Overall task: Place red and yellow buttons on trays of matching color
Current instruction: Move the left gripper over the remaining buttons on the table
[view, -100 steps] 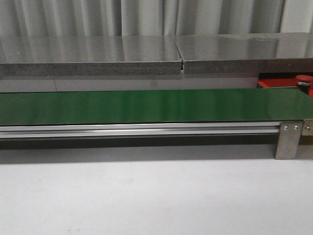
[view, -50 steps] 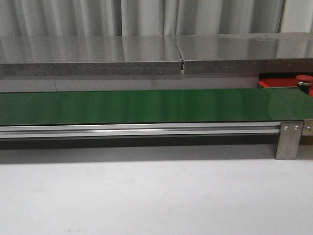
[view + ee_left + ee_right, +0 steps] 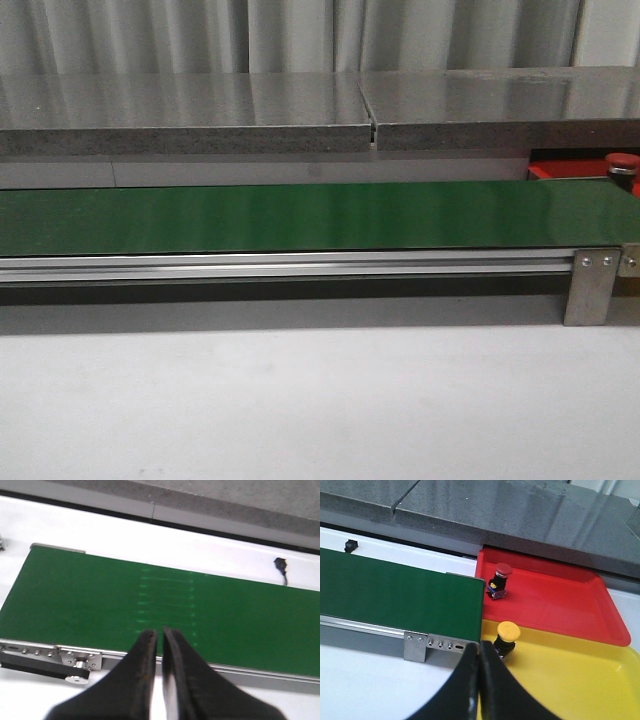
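In the right wrist view a red-capped button (image 3: 501,578) stands on the red tray (image 3: 555,605), near the tray's corner by the belt end. A yellow-capped button (image 3: 508,632) stands on the yellow tray (image 3: 580,680) beside it. My right gripper (image 3: 479,648) is shut and empty, its tips just short of the yellow button. My left gripper (image 3: 159,633) hangs over the near edge of the green belt (image 3: 100,595), fingers pressed almost together with nothing between them. The front view shows the red button (image 3: 620,163) and a strip of the red tray (image 3: 565,170) at far right, and neither gripper.
The long green belt (image 3: 300,215) runs across the table on an aluminium rail with a metal bracket (image 3: 590,285) at its right end. A grey stone ledge (image 3: 200,120) lies behind it. A small black part (image 3: 281,565) sits beyond the belt.
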`<control>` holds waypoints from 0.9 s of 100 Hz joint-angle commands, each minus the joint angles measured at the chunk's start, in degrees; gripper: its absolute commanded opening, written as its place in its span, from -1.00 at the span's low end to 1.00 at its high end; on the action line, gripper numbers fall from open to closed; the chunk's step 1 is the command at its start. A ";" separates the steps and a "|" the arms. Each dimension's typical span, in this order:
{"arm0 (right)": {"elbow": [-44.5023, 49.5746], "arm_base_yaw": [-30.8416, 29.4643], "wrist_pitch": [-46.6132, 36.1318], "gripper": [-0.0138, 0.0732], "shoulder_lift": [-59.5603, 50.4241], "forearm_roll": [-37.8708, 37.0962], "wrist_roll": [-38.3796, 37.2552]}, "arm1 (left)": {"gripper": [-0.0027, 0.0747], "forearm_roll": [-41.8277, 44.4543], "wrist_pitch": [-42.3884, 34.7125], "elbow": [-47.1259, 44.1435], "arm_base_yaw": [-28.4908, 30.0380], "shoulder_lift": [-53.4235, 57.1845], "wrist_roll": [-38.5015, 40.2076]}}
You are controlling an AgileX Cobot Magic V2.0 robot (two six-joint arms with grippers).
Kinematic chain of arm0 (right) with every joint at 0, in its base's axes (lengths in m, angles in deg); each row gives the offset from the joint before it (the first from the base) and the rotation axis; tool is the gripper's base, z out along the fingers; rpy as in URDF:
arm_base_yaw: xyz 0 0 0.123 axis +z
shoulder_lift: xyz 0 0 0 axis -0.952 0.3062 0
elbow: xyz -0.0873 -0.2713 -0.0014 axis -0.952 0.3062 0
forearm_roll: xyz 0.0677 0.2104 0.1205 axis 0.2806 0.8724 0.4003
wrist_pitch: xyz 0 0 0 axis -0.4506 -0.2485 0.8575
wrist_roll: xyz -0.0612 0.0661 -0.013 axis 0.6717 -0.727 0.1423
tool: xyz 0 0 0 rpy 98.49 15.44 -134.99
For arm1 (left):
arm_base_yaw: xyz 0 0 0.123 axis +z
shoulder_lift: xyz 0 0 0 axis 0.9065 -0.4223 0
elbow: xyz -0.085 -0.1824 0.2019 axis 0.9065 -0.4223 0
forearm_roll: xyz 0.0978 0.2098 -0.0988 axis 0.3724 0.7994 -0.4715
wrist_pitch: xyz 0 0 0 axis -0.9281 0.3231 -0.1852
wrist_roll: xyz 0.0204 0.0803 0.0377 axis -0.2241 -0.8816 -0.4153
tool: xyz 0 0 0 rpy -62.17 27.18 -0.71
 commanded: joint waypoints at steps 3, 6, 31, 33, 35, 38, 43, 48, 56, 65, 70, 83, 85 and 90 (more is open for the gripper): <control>-1.44 -0.04 -3.90 -0.84 0.43 0.24 0.53 | -0.21 -1.19 -0.68 4.20 2.49 -3.04 0.66; -1.44 -0.04 -3.90 -0.84 0.43 0.24 0.53 | -0.04 -1.06 -0.55 4.73 3.06 -4.03 0.66; -1.44 -0.04 -3.90 -0.84 0.43 0.24 0.53 | 0.57 -0.96 2.05 8.33 10.82 -10.21 1.75; -1.44 -0.04 -3.90 -0.84 0.43 0.24 0.53 | 0.57 -0.96 2.35 8.53 11.43 -10.74 1.96; -1.44 -0.04 -3.90 -0.84 0.43 0.24 0.53 | 0.56 -0.96 2.55 8.65 12.34 -11.29 2.57; -1.44 -0.04 -3.90 -0.84 0.43 0.24 0.53 | 0.56 -0.96 2.77 8.91 13.82 -11.97 3.68; -1.44 -0.04 -3.90 -0.84 0.43 0.24 0.53 | 0.56 -0.96 3.32 9.44 15.77 -13.13 4.41; -1.44 -0.04 -3.90 -0.84 0.43 0.24 0.53 | 0.56 -0.96 3.78 9.82 17.76 -14.29 4.54; -1.44 -0.04 -3.90 -0.84 0.43 0.24 0.53 | 0.56 -0.83 5.06 10.79 21.07 -15.81 5.63; -1.44 -0.04 -3.90 -0.84 0.43 0.24 0.53 | 0.56 -0.83 6.63 12.10 25.01 -17.33 6.26; -1.44 -0.04 -3.90 -0.84 0.43 0.24 0.53 | 0.56 -0.60 8.31 13.14 27.02 -18.39 6.85; -1.44 -0.04 -3.90 -0.84 0.43 0.24 0.53 | 0.56 1.82 12.06 16.44 30.87 -21.79 9.07; -1.44 -0.04 -3.90 -0.84 0.43 0.24 0.53 | 0.56 2.82 12.58 17.05 31.31 -22.13 9.90; -1.44 -0.04 -3.90 -0.84 0.43 0.24 0.53 | 0.56 5.97 13.73 18.53 32.08 -23.46 11.87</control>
